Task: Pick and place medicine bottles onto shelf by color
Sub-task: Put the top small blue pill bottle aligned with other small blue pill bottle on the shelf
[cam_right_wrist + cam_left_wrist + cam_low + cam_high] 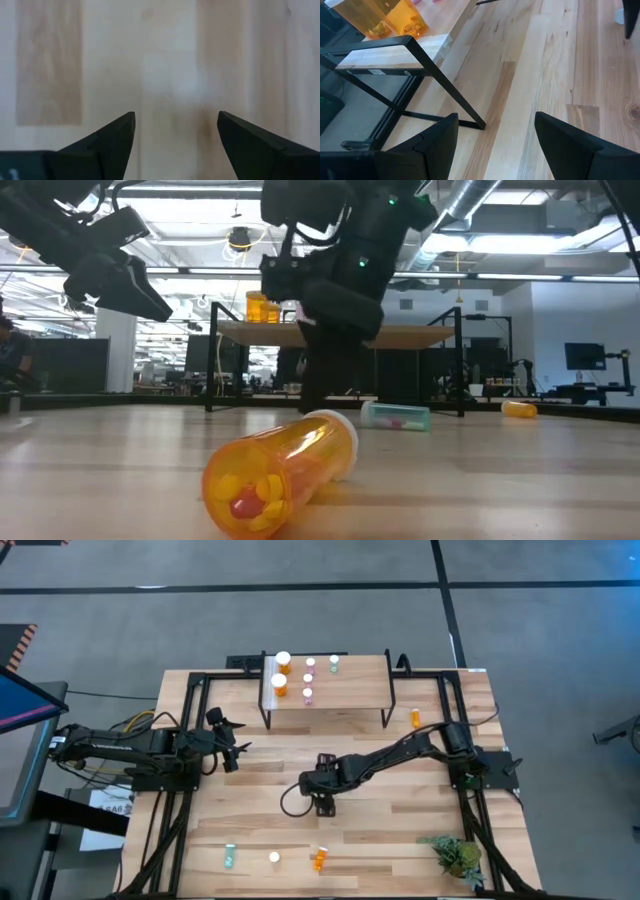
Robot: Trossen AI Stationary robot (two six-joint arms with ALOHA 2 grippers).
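Observation:
The shelf point(350, 700) stands at the table's far side on its black legs. On it stand two wide orange bottles point(281, 674), three pink bottles point(308, 679) and a teal bottle point(334, 662). More bottles lie on the table: an orange one point(415, 718) right of the shelf, and a teal one point(229, 858) and an orange one point(319, 859) near the front edge. My right gripper point(325, 802) points down over bare wood at mid-table, open and empty point(175, 140). My left gripper point(228, 740) is open and empty point(492, 145), left of the shelf.
A small green plant point(458, 855) stands at the near right corner. A small white round thing point(274, 857) sits between the near teal and orange bottles. In the low view an orange bottle point(275, 475) lies close in front. Black frame rails run along the table's left and right sides.

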